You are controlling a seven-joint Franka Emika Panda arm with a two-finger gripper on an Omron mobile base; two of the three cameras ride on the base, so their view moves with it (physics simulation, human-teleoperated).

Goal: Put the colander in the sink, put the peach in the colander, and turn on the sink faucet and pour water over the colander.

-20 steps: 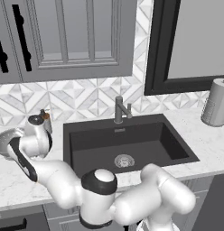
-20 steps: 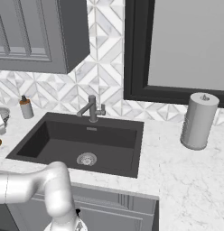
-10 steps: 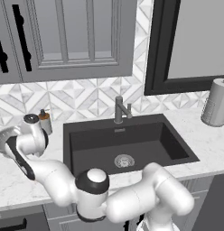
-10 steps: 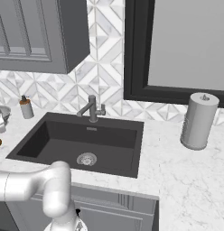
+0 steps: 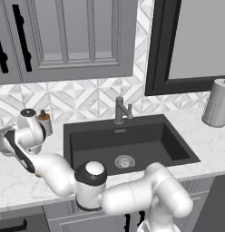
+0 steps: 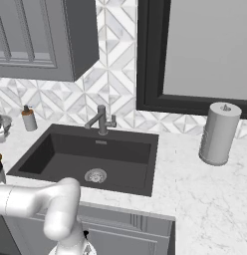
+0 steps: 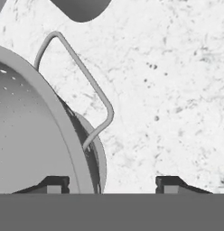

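Left base view: arm reaches to 9 o'clock over the white marble counter [image 5: 14,181]. The colander [image 5: 2,139] shows as a silvery sliver at the left edge, largely hidden behind the wrist; the gripper itself cannot be made out here. Soap dispenser [image 5: 44,121] stands beside the wrist. The sink [image 5: 125,145], dark with a silver drain, sits centre; the sink faucet [image 5: 120,110] at its 12 o'clock. Paper towel roll [image 5: 217,103] at 3 o'clock, cut by the frame.

Right base view: sink [image 6: 90,158], faucet [image 6: 101,119], dispenser [image 6: 29,119] and the whole towel roll [image 6: 220,133]. A small orange item at the left edge is too cropped to identify.

Hand view: gripper [image 7: 113,186] straddles the colander [image 7: 32,140] rim near its wire handle, one tip inside the bowl at 7 o'clock, the other over bare marble at 5 o'clock. Jaws stand apart; contact with the rim cannot be told. No legible writing.
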